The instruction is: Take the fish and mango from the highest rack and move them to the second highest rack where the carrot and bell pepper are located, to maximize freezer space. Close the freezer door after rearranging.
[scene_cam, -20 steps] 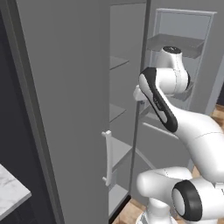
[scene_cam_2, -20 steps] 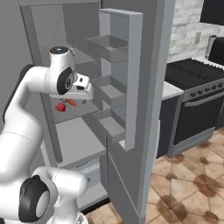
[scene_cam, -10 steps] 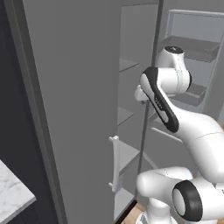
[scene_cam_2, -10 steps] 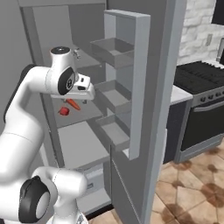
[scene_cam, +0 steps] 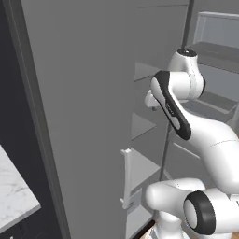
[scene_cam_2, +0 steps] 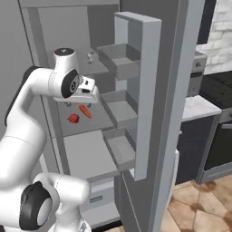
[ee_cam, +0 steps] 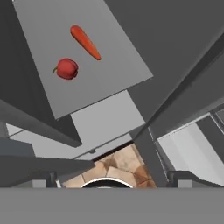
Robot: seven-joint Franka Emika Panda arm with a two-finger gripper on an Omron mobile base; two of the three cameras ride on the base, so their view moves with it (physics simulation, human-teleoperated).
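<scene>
Grey highest rack [scene_cam_2: 97, 68] mostly hidden behind the arm; pincer [scene_cam_2: 89, 96] spread wide, empty, above carrot [scene_cam_2: 84, 111].

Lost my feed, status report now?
Pincer open, empty. Carrot and bell pepper on second highest rack. Freezer door open. Nothing blocking.

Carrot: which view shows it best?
Hand view: the carrot lies whole and unblocked on the grey rack, beside the red pepper. The right base view shows it smaller, just under the robot's hand.
</scene>
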